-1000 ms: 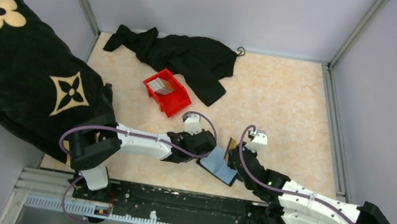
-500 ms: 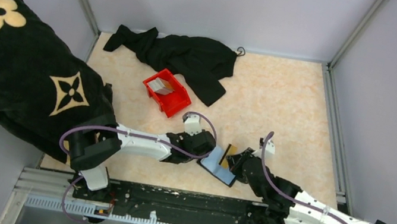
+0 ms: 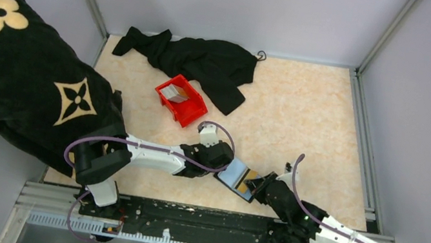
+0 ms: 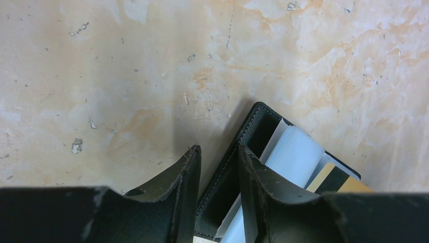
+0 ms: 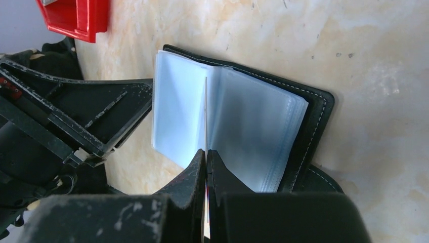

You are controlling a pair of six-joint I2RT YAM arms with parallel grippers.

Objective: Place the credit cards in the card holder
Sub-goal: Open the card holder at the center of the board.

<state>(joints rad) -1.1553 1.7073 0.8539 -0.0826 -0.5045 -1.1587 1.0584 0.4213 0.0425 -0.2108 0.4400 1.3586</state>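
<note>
The card holder (image 3: 232, 174) lies open near the front of the table, its clear bluish sleeves (image 5: 253, 126) fanned over the black cover. My left gripper (image 4: 217, 154) is part open astride the cover's left edge (image 4: 228, 169), one finger outside and one inside. My right gripper (image 5: 206, 152) is shut on a thin credit card (image 5: 206, 114) seen edge-on, its tip standing between two sleeves. In the top view this tan-gold card (image 3: 248, 181) sits over the holder's right half, just ahead of the right gripper (image 3: 260, 184). More cards (image 3: 173, 92) lie in the red bin.
The red bin (image 3: 184, 105) stands behind the holder, left of centre. A black garment (image 3: 199, 60) is heaped at the back of the table. A large black blanket with tan flower marks (image 3: 17, 77) hangs over the left side, above the left arm.
The right arm has swung down and toward the front of the table, carrying the card from the holder's right edge onto its sleeves. The left gripper and the holder have stayed put.
</note>
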